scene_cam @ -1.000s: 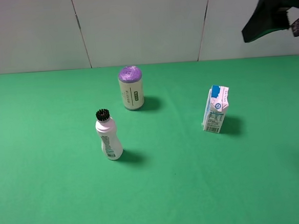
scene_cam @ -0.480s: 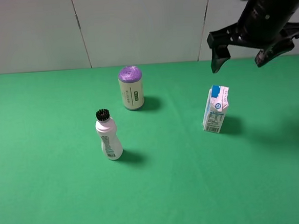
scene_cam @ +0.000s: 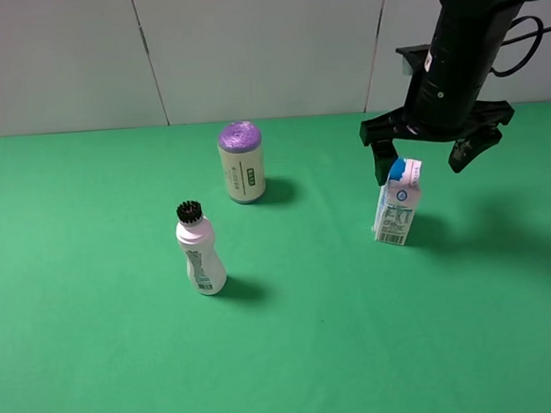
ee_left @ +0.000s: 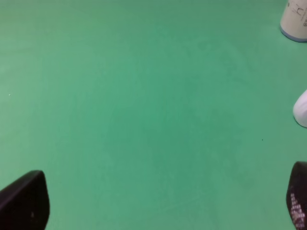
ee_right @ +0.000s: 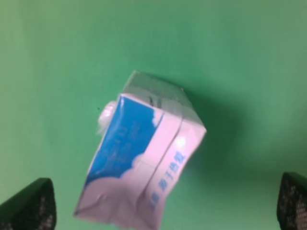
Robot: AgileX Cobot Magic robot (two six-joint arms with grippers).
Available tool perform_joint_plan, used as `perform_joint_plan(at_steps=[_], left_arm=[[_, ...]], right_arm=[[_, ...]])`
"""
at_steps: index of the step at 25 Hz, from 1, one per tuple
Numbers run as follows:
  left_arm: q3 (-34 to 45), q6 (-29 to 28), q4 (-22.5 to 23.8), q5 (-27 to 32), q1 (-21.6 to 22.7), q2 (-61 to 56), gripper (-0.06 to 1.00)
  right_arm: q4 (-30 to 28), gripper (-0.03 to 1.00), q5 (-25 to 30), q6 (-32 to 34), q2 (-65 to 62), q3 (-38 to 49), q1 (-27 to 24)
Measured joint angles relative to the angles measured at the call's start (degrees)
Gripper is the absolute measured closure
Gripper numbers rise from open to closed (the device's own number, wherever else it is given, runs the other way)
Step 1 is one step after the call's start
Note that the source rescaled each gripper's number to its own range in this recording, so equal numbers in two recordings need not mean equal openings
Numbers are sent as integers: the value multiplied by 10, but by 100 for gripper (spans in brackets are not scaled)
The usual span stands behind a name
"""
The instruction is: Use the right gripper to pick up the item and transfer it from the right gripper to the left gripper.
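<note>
The item, a small white milk carton (scene_cam: 395, 205) with blue print and a blue top patch, stands upright on the green table at the right. My right gripper (scene_cam: 430, 160) hangs open just above and behind its top, fingers splayed to either side. In the right wrist view the carton (ee_right: 144, 172) fills the middle, seen from above, between the two fingertips (ee_right: 29, 203). My left gripper (ee_left: 158, 203) is open over bare green cloth and is out of the exterior view.
A white bottle with a black brush cap (scene_cam: 199, 251) stands left of centre. A cream cylinder with a purple top (scene_cam: 241, 163) stands behind it. Their edges show in the left wrist view (ee_left: 293, 21). A white panelled wall closes off the back of the table.
My right arm has swung in from the upper right and come down to just above the carton, with its fingers open. The carton and the two bottles have not moved.
</note>
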Motion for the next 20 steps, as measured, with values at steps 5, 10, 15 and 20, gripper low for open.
perform_joint_plan(at_steps=[5, 10, 15, 20], left_arm=[[0, 0, 0, 0, 0, 0, -3], [0, 0, 0, 0, 0, 0, -3], [0, 0, 0, 0, 0, 0, -3], [0, 0, 0, 0, 0, 0, -3]], right_arm=[[0, -3, -19, 1, 33, 0, 0], [0, -3, -29, 3, 61, 0, 0], [0, -3, -29, 4, 68, 0, 0], [0, 18, -29, 5, 69, 0, 0]])
